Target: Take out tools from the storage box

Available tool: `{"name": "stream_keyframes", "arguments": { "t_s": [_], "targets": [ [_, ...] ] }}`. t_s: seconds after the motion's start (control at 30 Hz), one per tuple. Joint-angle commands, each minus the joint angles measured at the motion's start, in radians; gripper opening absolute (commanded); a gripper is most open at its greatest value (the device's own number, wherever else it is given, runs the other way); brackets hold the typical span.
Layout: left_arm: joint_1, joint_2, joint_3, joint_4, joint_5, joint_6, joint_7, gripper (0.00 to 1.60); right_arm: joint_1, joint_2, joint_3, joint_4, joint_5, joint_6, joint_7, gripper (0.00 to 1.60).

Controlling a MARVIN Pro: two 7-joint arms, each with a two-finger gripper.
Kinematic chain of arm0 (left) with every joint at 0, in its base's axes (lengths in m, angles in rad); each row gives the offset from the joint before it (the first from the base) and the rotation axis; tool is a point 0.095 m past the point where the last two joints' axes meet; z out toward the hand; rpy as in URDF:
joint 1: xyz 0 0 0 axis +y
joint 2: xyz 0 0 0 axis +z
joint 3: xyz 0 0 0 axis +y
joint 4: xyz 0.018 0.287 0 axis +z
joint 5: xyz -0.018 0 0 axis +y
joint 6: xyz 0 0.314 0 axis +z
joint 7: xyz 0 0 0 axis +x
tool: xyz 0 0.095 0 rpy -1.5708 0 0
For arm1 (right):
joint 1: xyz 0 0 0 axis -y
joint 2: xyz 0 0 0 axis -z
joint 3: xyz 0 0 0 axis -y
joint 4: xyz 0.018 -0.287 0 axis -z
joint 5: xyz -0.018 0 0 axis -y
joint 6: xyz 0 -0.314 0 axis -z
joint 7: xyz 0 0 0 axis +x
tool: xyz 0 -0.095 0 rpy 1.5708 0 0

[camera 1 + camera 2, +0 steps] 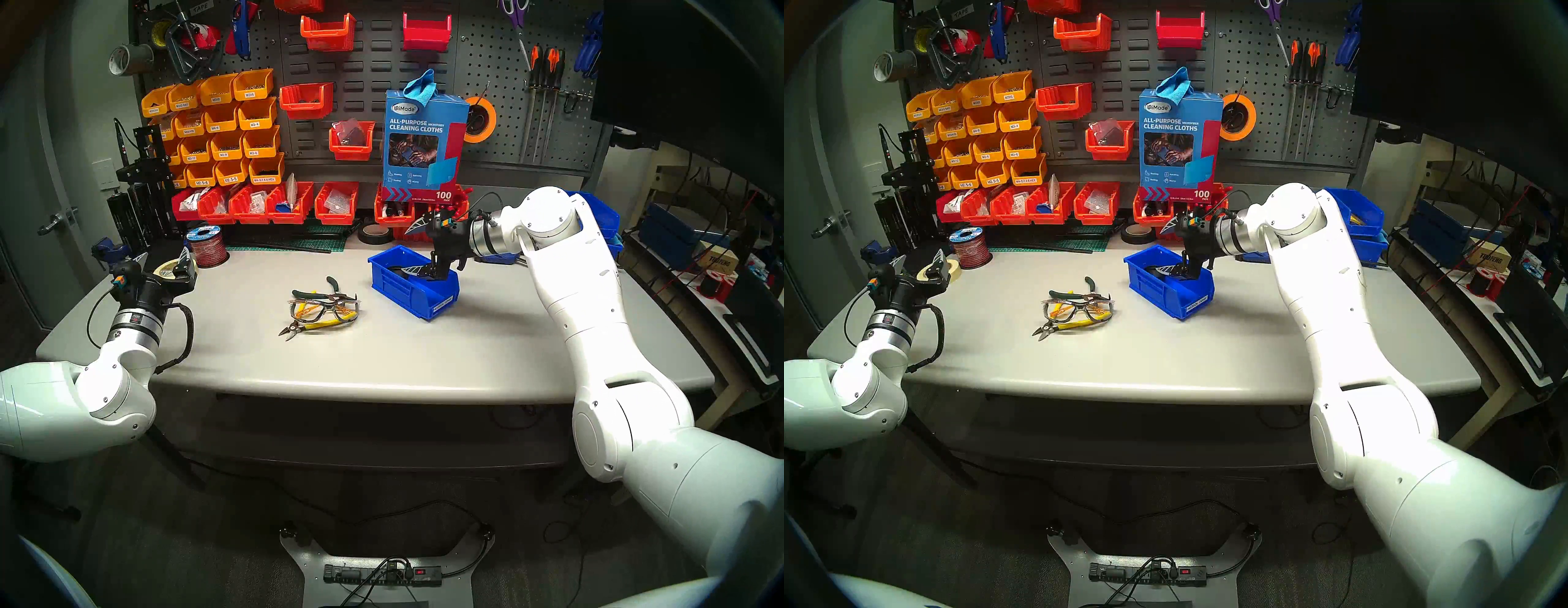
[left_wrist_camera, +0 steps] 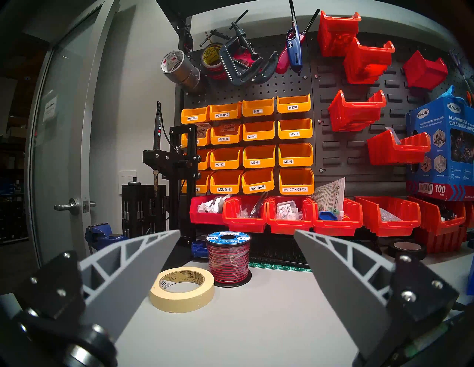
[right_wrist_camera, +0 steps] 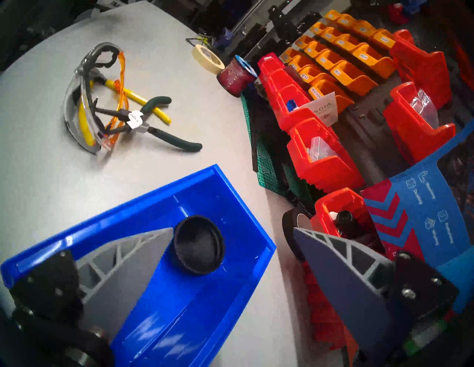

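Note:
The storage box (image 1: 394,285) is a small blue bin with a white label on its front lip, standing at the table's right of centre. My right gripper (image 1: 401,250) hangs open over its far end. One finger is down inside the box (image 3: 154,202) and the other is outside, past the far wall. A small black round cup (image 3: 198,247) lies on the box floor, touching the tip of the inner finger. Clear safety glasses (image 1: 324,310), yellow-handled cutters (image 1: 316,326) and green-handled pliers (image 1: 318,293) lie piled mid-table. My left gripper (image 1: 163,254) is open and empty at the table's far left.
A masking tape roll (image 2: 182,288) and a red wire spool (image 2: 228,256) sit just ahead of the left gripper. Red bins (image 1: 292,204), a cleaning-cloth box (image 1: 424,140) and a black tape roll (image 1: 373,233) line the back edge. Larger blue bins (image 1: 602,216) stand behind the right arm.

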State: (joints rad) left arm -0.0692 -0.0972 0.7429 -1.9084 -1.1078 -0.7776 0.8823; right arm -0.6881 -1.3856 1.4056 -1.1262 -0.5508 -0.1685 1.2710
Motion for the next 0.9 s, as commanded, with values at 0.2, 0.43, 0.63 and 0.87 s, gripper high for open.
{"name": "stream_keyframes", "arguments": {
  "t_s": [0.2, 0.43, 0.63, 0.87],
  "targets": [
    [-0.018, -0.003, -0.006, 0.001, 0.002, -0.002, -0.002, 1.60, 0.160, 0.024, -0.064, 0.067, -0.053, -0.089, 0.096, 1.60],
    [-0.021, -0.003, -0.004, 0.001, 0.002, -0.002, -0.002, 1.60, 0.225, -0.005, -0.096, 0.170, -0.064, -0.135, 0.113, 1.60],
    [-0.023, -0.003, -0.001, 0.001, 0.002, -0.002, -0.002, 1.60, 0.260, -0.035, -0.121, 0.255, -0.074, -0.173, 0.112, 1.60],
    [-0.025, -0.003, 0.001, 0.001, 0.002, -0.002, -0.002, 1.60, 0.310, -0.077, -0.152, 0.369, -0.090, -0.226, 0.096, 1.60]
  ]
}}
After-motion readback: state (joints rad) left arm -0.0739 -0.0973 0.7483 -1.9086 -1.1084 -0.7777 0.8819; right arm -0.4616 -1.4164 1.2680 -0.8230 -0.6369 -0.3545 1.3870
